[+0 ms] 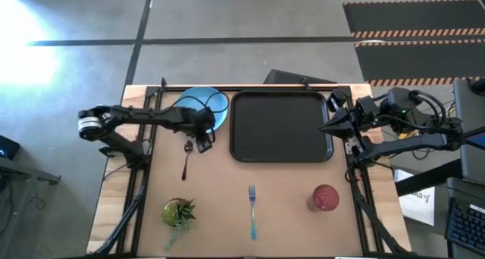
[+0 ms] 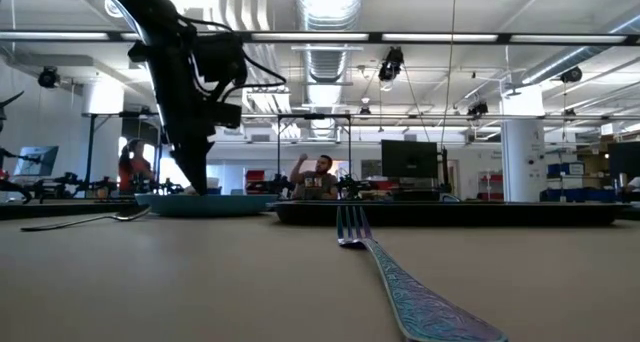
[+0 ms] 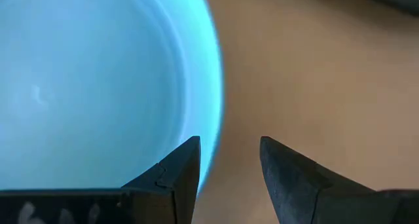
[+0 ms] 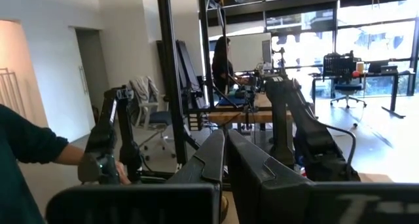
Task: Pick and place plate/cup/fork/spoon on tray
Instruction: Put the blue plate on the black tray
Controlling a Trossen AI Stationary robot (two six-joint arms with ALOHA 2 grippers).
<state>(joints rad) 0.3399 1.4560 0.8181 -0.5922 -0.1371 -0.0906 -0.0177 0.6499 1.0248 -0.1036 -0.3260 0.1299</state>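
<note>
Left gripper (image 1: pixel 204 127) at the plate (image 1: pixel 208 107) rim

Its fingers (image 3: pixel 171 178) stand narrowly parted astride the plate's edge; right gripper (image 1: pixel 324 128) waits closed beside the tray (image 1: pixel 279 127).

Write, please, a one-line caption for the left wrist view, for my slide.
Left gripper, fingers open, straddling the rim of the light-blue plate on the wooden table.

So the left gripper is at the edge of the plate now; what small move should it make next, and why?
Probably lower a little and close. The left gripper is open, one finger over the plate and the other over bare table, so the rim lies between them. The tray beside it holds nothing. The right gripper waits shut at the tray's far side.
</note>
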